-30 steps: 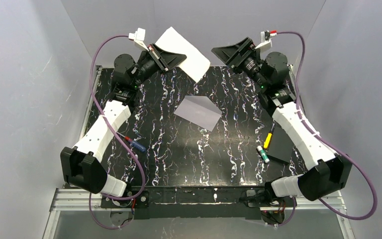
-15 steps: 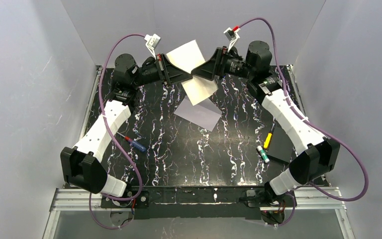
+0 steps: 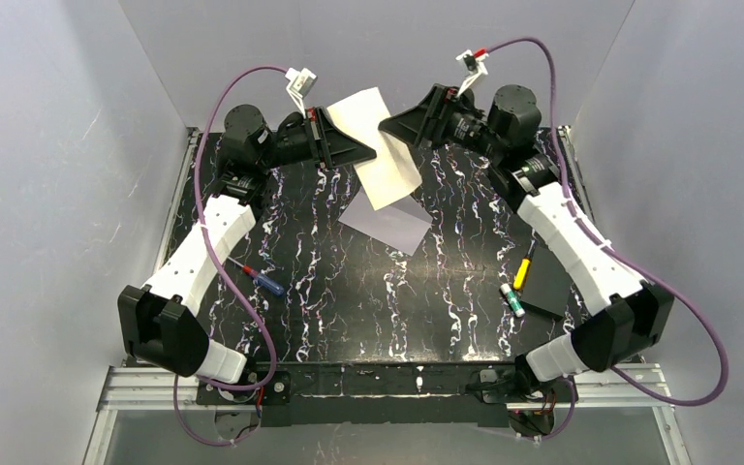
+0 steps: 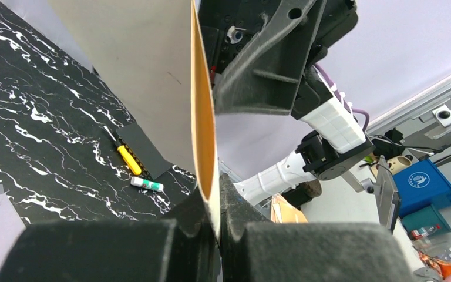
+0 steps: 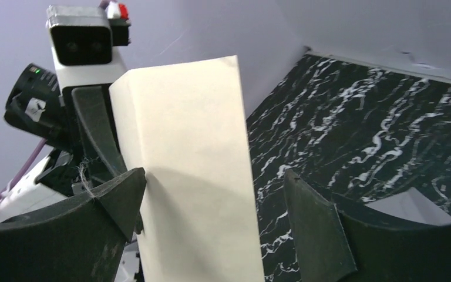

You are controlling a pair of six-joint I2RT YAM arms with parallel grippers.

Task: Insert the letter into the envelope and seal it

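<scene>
Drawing back a little from where it stood half a second ago, the right gripper (image 3: 394, 126) now sits slightly higher and further toward the far right corner of the tabletop (image 3: 329, 291). Its fingers are spread wide and grasp nothing. In the right wrist view the letter (image 3: 392, 167) stands between them, and whether either pad touches it I cannot tell.

The left gripper (image 4: 217, 226) is clenched on the letter, pinching one edge of the sheet between its fingertips. The letter is held in the air above the middle of the far edge of the tabletop, tilted, its lower corner hanging over the envelope (image 3: 392, 228).

The envelope lies flat on the tabletop, at the middle toward the far edge. A yellow-handled tool (image 3: 521, 271) and a small green-and-white stick (image 3: 512, 300) lie near the right edge beside a flat black rectangle (image 3: 547, 281). A blue-handled screwdriver (image 3: 263, 281) lies near the left edge.
</scene>
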